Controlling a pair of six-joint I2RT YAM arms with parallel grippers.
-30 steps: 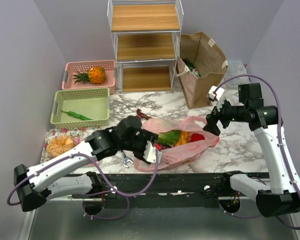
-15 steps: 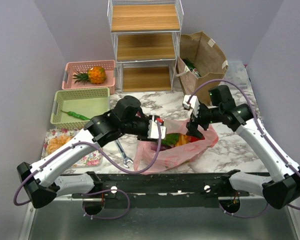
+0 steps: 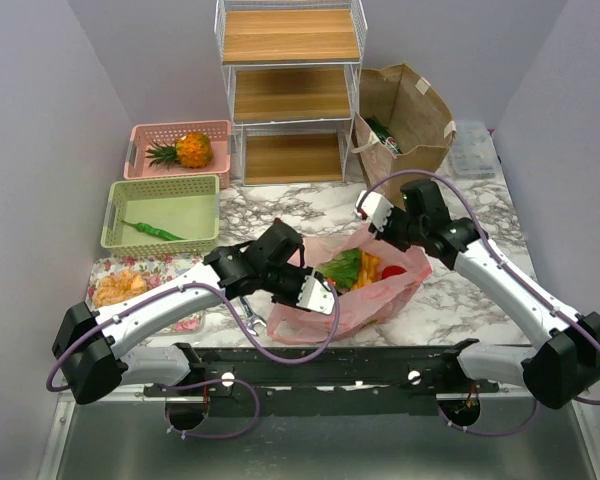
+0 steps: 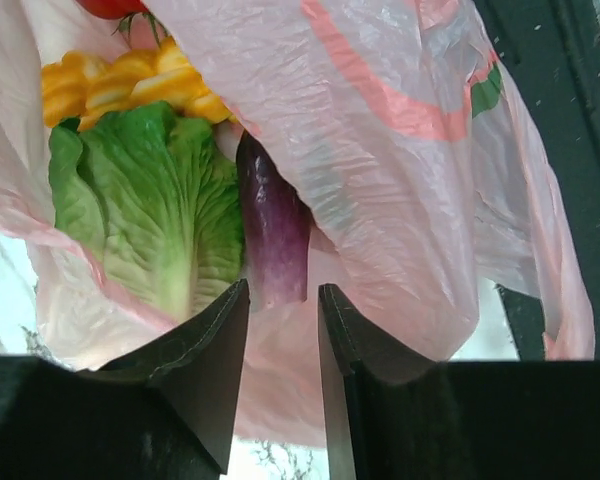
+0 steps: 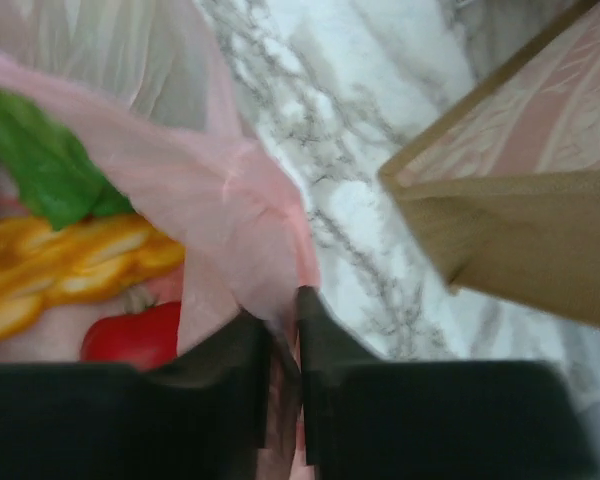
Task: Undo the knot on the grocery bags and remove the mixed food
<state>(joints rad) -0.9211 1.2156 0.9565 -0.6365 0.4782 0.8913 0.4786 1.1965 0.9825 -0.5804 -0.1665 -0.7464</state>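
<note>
The right fingers (image 5: 330,350) are clenched on a bunched fold of the pink bag (image 5: 230,190); the left fingers (image 4: 205,350) stand narrowly apart at its film, just below the eggplant (image 4: 273,225), grasping or not I cannot tell; lettuce (image 4: 150,190) and orange pieces (image 4: 130,80) lie inside; the bag rests on the marble surface (image 3: 470,280) near the front edge; the brown paper bag (image 3: 405,120) stands upright behind.

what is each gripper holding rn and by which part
The right gripper pinches the pink plastic bag by a bunched fold of its rim. The left gripper straddles the bag's near film; whether it grips cannot be told.
</note>
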